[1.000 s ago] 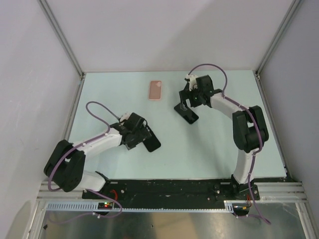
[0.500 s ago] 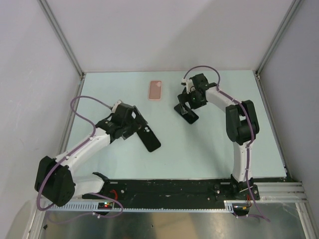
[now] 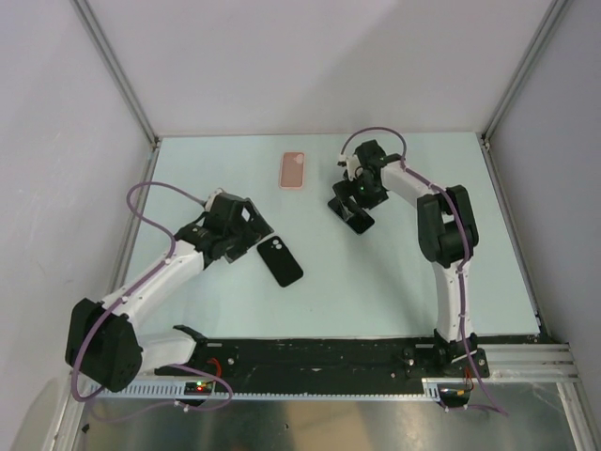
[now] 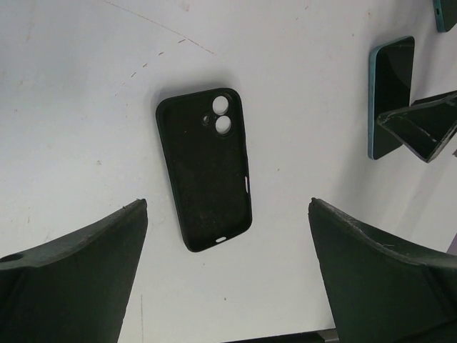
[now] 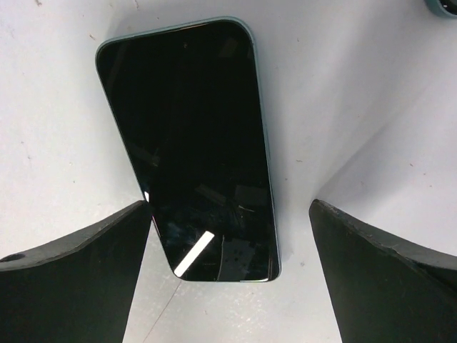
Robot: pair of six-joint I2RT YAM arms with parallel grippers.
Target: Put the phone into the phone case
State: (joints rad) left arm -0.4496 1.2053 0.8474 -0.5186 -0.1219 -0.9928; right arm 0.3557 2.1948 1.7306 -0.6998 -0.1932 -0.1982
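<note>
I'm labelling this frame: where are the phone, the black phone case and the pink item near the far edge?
phone (image 5: 189, 143), right wrist view, middle of its dark screen.
black phone case (image 4: 207, 182), left wrist view, flat panel below the camera holes.
pink item (image 3: 294, 170), top view, its centre.

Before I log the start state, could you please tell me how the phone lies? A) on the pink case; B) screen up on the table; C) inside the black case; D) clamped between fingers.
B: the phone lies flat on the table, dark screen up, between the right gripper's open fingers.
</note>
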